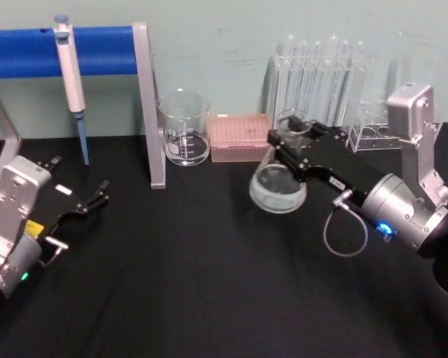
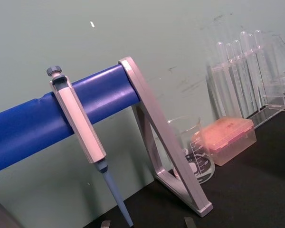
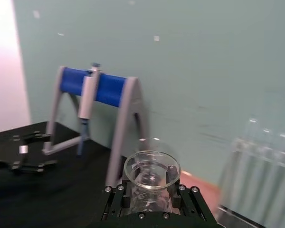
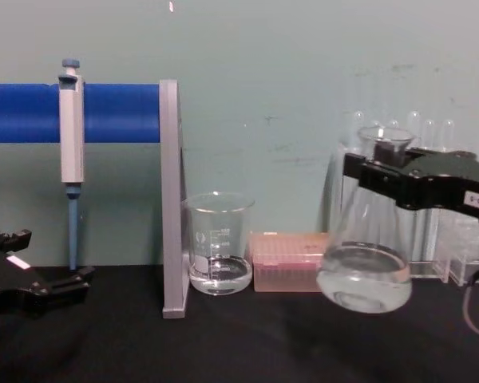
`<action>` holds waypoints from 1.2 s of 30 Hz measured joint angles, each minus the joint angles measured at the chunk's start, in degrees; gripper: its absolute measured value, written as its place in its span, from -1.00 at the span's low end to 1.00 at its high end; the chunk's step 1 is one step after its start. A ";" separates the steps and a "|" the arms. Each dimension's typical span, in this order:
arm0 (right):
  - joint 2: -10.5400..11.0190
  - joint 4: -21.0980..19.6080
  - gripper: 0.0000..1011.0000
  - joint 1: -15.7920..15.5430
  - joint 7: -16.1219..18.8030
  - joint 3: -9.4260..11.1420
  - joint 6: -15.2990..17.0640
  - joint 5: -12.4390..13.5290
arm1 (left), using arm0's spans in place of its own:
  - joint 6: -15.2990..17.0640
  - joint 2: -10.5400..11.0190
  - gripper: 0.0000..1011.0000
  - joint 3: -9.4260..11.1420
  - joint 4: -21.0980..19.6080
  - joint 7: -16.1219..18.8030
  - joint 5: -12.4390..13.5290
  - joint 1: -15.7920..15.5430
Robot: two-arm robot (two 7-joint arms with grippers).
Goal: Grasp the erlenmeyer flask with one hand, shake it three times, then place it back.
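Note:
The erlenmeyer flask [image 1: 278, 186] is a clear glass cone with some clear liquid in its wide base. It hangs a little above the black table [image 1: 209, 283], slightly tilted, right of centre. My right gripper [image 1: 291, 136] is shut on its narrow neck just below the flared rim. The chest view shows the flask [image 4: 366, 267] under the black jaws of the right gripper [image 4: 383, 171], which carries a small white label. In the right wrist view the flask's rim [image 3: 152, 170] sits between the fingers. My left gripper [image 1: 78, 180] rests open at the table's left.
A glass beaker [image 1: 185, 130] with a little liquid stands at the back, beside a pink tip box [image 1: 240, 138]. A pipette [image 1: 71, 74] hangs on the blue-barred stand [image 1: 153, 112] at the back left. Test tubes in a clear rack [image 1: 321, 74] stand behind the flask.

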 joint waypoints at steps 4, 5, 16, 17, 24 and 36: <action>-0.79 0.40 -0.11 -0.46 -2.60 1.29 0.40 -1.21 | 0.00 0.00 0.98 0.00 0.00 0.00 0.00 0.00; -0.94 0.46 -0.11 -0.53 -3.04 1.55 0.47 -1.44 | 0.00 0.00 0.98 0.00 0.00 0.00 0.00 0.00; -2.76 1.10 -0.11 -1.47 -7.15 4.58 1.72 -4.01 | 0.00 0.00 0.98 0.00 0.00 0.00 0.00 0.00; -2.86 1.14 -0.11 -1.50 -7.25 4.73 1.78 -4.15 | 0.00 0.00 0.98 0.00 0.00 0.00 0.00 0.00; -3.70 1.51 -0.11 -1.66 -7.57 5.87 2.19 -5.39 | 0.00 0.00 0.98 0.00 0.00 0.00 0.00 0.00; -4.83 1.59 -0.11 -1.77 -5.71 6.64 2.42 -6.51 | 0.00 0.00 0.98 0.00 0.00 0.00 0.00 0.00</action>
